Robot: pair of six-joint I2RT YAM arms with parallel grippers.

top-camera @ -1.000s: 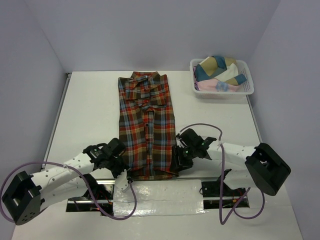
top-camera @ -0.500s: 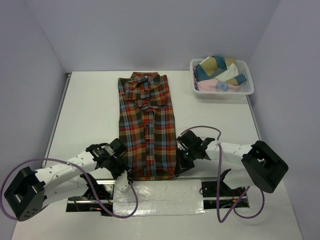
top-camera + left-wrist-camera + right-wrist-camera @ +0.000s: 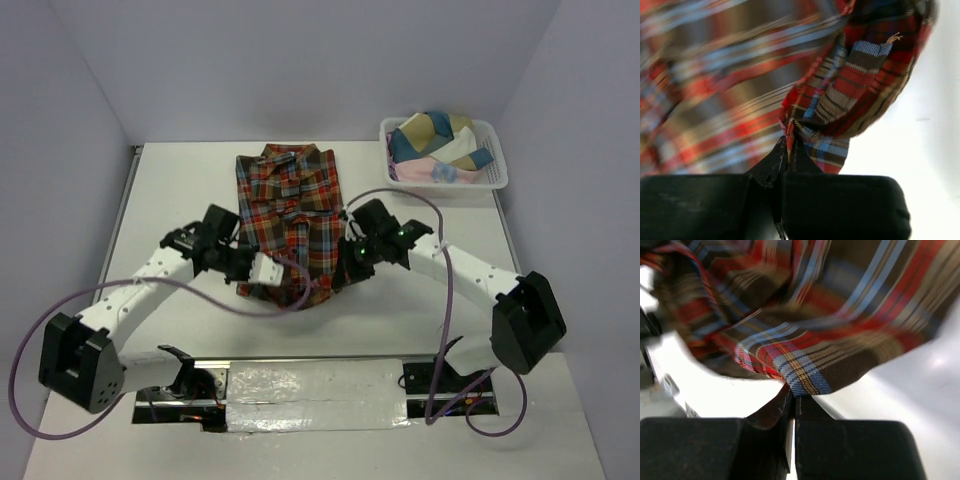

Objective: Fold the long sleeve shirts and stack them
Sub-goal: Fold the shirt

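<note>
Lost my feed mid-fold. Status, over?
Left gripper, right gripper: both shut on hem of red-orange, brown and blue plaid flannel shirt. Hem raised, mid-fold. White slotted plastic basket well clear.

The overhead camera sits high above and behind the two arm bases. It faces forward and down from far enough off to take in the whole table (image 3: 180, 200), the shirt (image 3: 295, 200), both arms, and the basket (image 3: 495, 182) well beyond the right gripper (image 3: 352, 255). The left wrist camera sits just behind the left gripper (image 3: 787, 146) and looks along its pinched-together fingers. It is so near that blurred plaid fills the frame above the tips, with bare table to their right. The right wrist camera looks the same way past its own closed fingers, with plaid close above the tips and table to their right. Each wrist view shares with the overhead view the shirt around its own gripper and some bare table.
</note>
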